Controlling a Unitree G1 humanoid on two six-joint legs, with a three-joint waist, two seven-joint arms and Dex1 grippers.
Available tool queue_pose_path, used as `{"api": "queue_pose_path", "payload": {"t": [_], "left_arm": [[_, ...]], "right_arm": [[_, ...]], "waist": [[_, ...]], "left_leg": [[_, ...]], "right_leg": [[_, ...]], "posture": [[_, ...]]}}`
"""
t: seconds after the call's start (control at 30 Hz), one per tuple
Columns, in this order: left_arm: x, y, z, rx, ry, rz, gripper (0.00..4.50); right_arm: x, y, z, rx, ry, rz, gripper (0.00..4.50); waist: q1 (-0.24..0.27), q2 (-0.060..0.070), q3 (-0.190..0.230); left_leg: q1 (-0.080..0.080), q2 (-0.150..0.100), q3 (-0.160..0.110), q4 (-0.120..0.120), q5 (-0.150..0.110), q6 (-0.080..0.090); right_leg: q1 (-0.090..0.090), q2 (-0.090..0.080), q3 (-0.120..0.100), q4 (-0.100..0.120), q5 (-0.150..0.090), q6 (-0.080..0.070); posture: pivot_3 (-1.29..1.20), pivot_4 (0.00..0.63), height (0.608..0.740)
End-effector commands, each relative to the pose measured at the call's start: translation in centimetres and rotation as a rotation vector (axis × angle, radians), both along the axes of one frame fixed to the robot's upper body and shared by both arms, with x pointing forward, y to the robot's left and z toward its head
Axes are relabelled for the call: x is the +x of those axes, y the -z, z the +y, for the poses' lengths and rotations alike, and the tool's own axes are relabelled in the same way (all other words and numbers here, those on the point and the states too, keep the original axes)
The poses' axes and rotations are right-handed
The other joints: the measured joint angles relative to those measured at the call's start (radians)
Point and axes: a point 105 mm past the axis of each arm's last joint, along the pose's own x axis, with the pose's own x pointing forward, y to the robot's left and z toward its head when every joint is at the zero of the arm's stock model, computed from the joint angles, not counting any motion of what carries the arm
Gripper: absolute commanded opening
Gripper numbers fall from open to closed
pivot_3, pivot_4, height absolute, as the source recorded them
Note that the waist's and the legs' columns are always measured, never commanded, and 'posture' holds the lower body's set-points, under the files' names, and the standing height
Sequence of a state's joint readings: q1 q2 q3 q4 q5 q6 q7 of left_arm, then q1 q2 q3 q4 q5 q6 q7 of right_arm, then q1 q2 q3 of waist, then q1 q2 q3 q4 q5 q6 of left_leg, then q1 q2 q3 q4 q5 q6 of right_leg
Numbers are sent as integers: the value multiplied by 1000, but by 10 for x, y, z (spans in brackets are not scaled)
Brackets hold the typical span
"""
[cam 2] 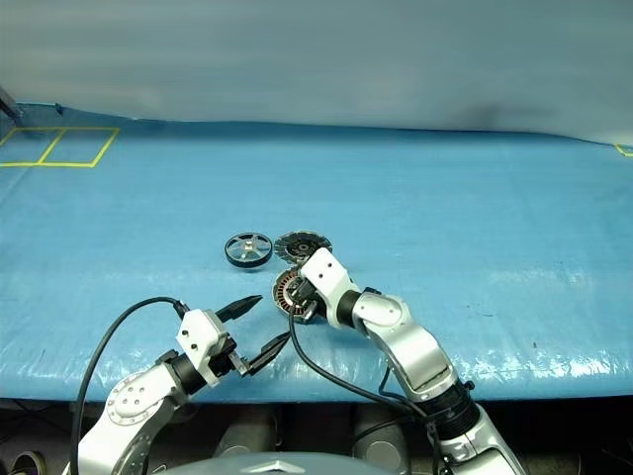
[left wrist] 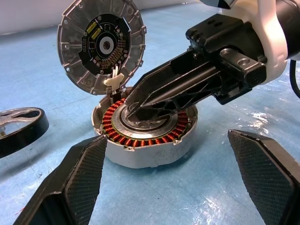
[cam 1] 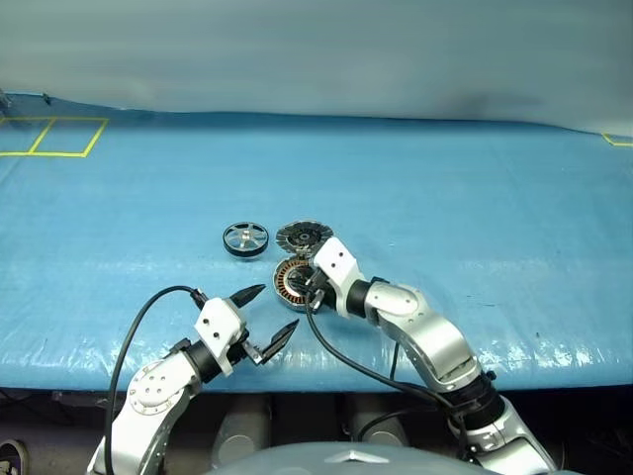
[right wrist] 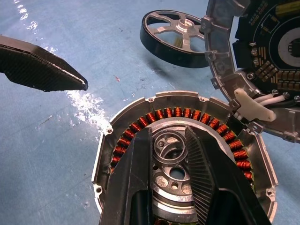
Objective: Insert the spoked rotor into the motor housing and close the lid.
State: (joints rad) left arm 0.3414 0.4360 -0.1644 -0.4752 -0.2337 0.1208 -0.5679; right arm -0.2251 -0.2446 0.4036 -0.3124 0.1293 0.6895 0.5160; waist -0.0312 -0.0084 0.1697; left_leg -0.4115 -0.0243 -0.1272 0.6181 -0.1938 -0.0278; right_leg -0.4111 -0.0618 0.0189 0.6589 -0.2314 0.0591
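While the right pincer [right wrist: 171, 164] sits nearly closed in the housing [left wrist: 145, 136], pinching a part at its centre, and the left pincer [cam 1: 265, 319] gapes, the rotor [cam 1: 245, 239] looks rigid, light; grip its rim.

On the blue table cover [cam 1: 475, 198]: 1 spoked rotor [cam 1: 245, 239], 1 motor housing [left wrist: 145, 140] with 1 ring of copper windings [right wrist: 178, 113], and 1 lid [left wrist: 101, 44] hinged to it. 2 grippers: left gripper [cam 1: 265, 317] and right gripper [left wrist: 136, 105]. 2 black cables.
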Motion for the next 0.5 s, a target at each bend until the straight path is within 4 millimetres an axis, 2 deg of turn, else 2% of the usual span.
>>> {"api": "queue_pose_path", "payload": {"t": [0.03,0.5], "left_arm": [[0,-8,-3,-2,12,-38,4500],[1,-7,-4,-8,21,-32,4500]], "right_arm": [[1,-5,1,25,5,-24,663],[6,-2,-8,8,42,-17,663]], "waist": [[0,0,0],[-2,0,0]], "left_leg": [[0,0,0,0,0,0],[0,0,0,0,0,0]], "right_leg": [[0,0,0,0,0,0],[0,0,0,0,0,0]], "posture": [[0,150,740],[0,150,740]]}}
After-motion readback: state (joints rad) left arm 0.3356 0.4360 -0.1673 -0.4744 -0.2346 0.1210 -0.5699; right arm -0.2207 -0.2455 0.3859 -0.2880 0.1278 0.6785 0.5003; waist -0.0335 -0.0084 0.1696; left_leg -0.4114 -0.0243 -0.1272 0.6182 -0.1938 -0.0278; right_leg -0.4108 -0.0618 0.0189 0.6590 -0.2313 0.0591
